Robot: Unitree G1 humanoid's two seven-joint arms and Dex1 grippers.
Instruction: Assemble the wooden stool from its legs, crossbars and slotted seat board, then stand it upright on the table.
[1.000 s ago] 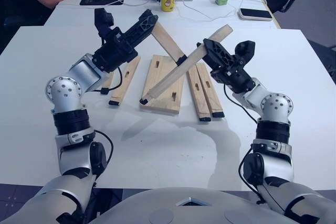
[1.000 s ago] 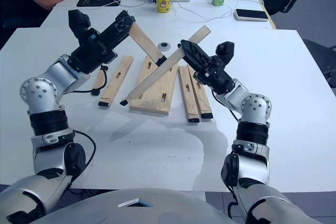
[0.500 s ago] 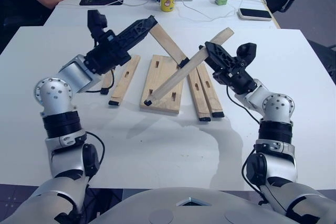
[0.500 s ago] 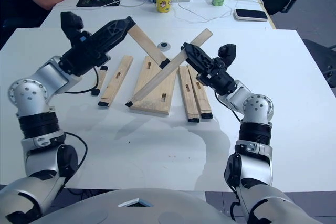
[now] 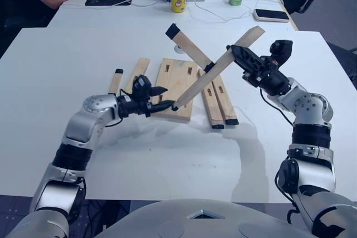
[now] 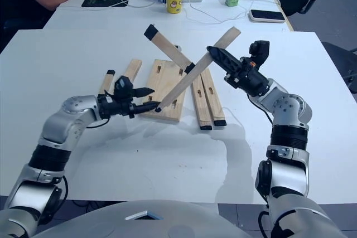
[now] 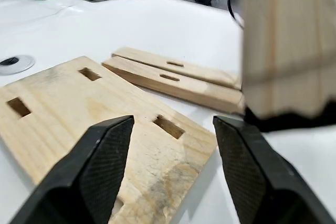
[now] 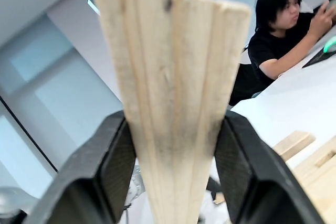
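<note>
Where two spare slats [image 5: 139, 66] are lying: flat on the table [image 5: 61, 65], just behind the left claw's wrist.
Left claw [image 5: 162, 97]: fingers are standing apart, gripping nothing. It is no longer holding up the raised leg it held a second ago and is now sitting low at the table.
Seat board [image 5: 170, 76]: lying flat just beyond this claw's tips, slots facing up and unfilled.
Crossed legs: the slanted leg [image 5: 192, 90] is running from the right claw down to a foot just ahead of the left claw's tips. The second leg [image 5: 187, 45] is sticking up from the joint, unsupported.
Right claw [image 5: 239, 58]: clamping the slanted leg's upper part and now carrying the whole cross alone.
Slat pair [image 5: 220, 101]: lying flat below the right claw.
Meaning: the left claw is probably getting ready to steady the board or guide the foot. No leg is seated yet.
</note>
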